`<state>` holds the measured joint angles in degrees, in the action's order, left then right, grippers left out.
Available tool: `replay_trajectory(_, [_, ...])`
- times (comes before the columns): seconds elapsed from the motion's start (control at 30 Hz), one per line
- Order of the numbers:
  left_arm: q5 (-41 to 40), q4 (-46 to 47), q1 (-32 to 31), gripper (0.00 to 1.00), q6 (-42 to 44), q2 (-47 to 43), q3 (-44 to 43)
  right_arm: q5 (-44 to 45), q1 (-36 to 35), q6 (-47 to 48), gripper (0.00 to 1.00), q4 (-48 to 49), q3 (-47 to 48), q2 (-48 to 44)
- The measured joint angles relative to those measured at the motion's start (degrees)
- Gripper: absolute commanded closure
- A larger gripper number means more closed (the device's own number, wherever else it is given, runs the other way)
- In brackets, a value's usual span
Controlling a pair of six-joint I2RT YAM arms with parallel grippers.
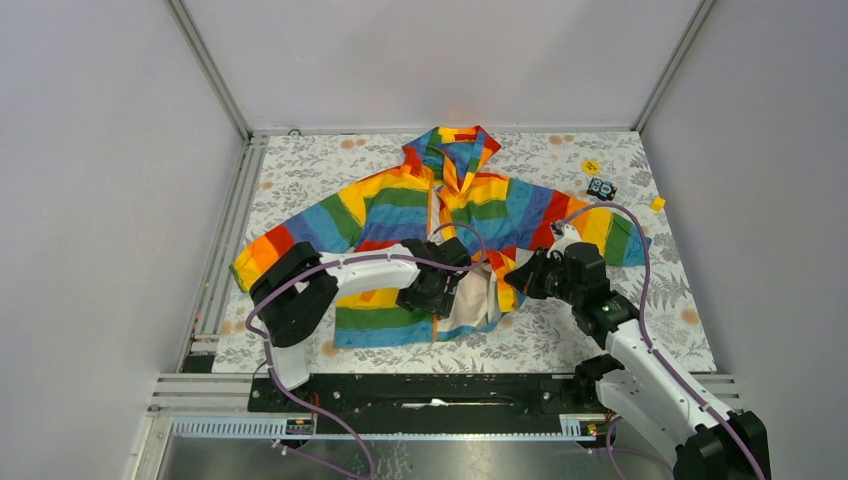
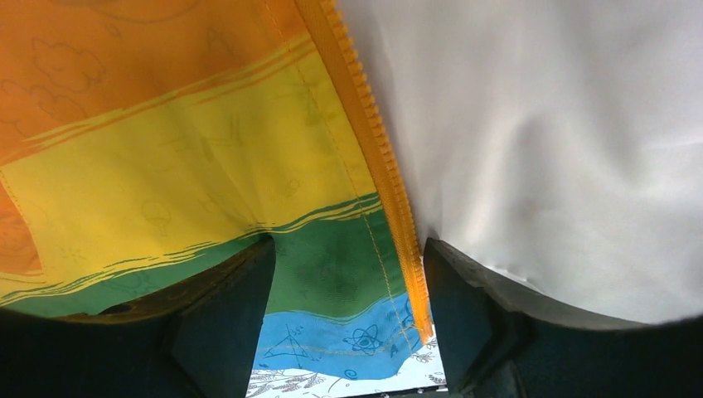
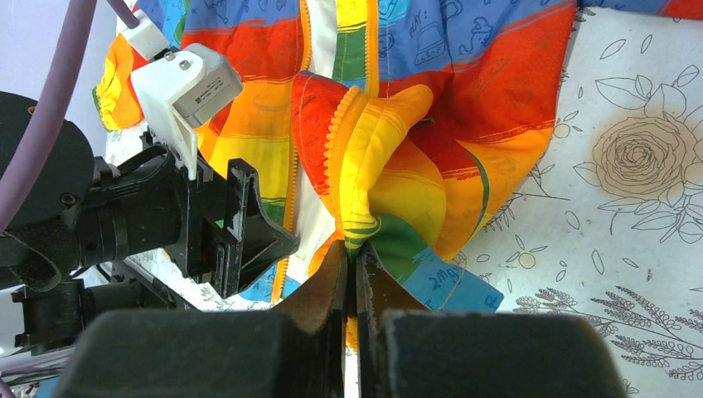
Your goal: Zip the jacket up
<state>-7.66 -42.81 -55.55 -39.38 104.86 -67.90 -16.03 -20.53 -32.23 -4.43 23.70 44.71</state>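
The jacket [image 1: 400, 205] [image 2: 207, 166] [image 3: 497, 75] is small and hooded, with horizontal bands of red, orange, yellow, green and blue. Faint line drawings are printed on the cloth. It lies front-up at the middle of the surface [image 1: 620, 330] [image 3: 630, 166], hood toward the surface's far edge and sleeves spread toward its left and right sides. An orange zipper [image 1: 437, 200] [image 2: 381, 157] [image 3: 336, 141] runs down the front. The two front edges lie together up near the hood. Lower down they part, and the white lining [image 1: 475, 300] [image 2: 539, 124] shows toward the surface's near edge.

The left gripper [image 1: 438, 288] [image 2: 340, 332] is over the near half of the surface with its jaws spread wide, holding nothing. The striped front panel and its zipper tape lie loose between the two dark fingers [image 2: 224, 323]. The right gripper [image 1: 520, 275] [image 3: 355, 257] is closed tight on the other front panel. It pinches a bunched fold of yellow and green cloth near the hem, and the fold stands up off the surface.

The surface is covered in a white cloth printed with grey leaves and tan roses. Near its far right corner are a round yellow disc [image 1: 590, 167], a small black and blue item [image 1: 601, 188] and a tiny yellow block [image 1: 657, 203]. Plain pale grey walls [image 1: 100, 200] close in the surface on three sides, with metal rails [image 1: 215, 70] along their corners.
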Motion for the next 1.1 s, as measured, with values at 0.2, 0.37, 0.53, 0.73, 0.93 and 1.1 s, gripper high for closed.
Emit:
replay_trajectory(0.2, [-0.74,0.17,-0.26,0.44,-0.63,-0.02,0.00,-0.02,0.00,0.00,1.00,0.00,0.00,-0.11])
replay_trajectory(0.37, [-1.44,0.09,-0.24,0.57,-0.81,-0.11,0.00,-0.11,0.00,-0.07,1.00,0.02,0.00,-0.09])
replay_trajectory(0.53, [-1.70,0.00,-0.20,0.60,-0.70,-0.13,0.00,-0.13,0.00,-0.20,1.00,0.02,0.00,-0.11])
replay_trajectory(0.73, [-3.65,-1.14,-0.15,0.56,-0.57,-0.61,-0.02,-0.13,0.00,-0.24,1.00,0.02,0.00,-0.11])
replay_trajectory(0.93, [-5.90,-2.36,0.04,0.49,-0.20,-1.31,-0.02,-0.13,0.00,-0.26,1.00,0.02,0.00,-0.11])
replay_trajectory(1.1, [-7.43,-3.30,0.17,0.42,-0.09,-2.14,-0.02,-0.13,0.00,-0.42,1.00,0.02,0.00,-0.11])
